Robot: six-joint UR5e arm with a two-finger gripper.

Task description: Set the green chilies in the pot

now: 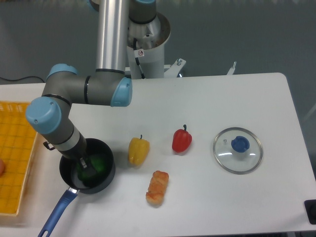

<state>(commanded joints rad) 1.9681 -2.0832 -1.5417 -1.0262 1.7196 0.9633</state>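
My gripper (85, 163) reaches down inside the pot (107, 177), its 2 fingers dark against the dark interior; I cannot tell whether they are parted or closed on anything. The green chilies (96, 164), 1 blocky glossy green pepper, lies in the pot, touching or just beside my fingertips on their right, toward the yellow pepper (138, 150). My judgement: the placing is essentially achieved, and the coming move turns on this contact, since a straight lift clears the pepper only if my fingers are free of it. The pepper shows no clear long axis from this view; much of it is masked by my wrist and by shadow.

Outward from the pot: its blue handle (55, 216) runs to the lower left and is cut off at the frame's bottom edge. A yellow mesh tray (17, 163) lies to the left, cropped by the frame, with an orange object at its edge too cut off to name. To the right, well apart from the pot, stand the yellow pepper, a red pepper (181, 140), a breaded orange-brown toy food (157, 187), and a glass lid with a blue knob (237, 150)
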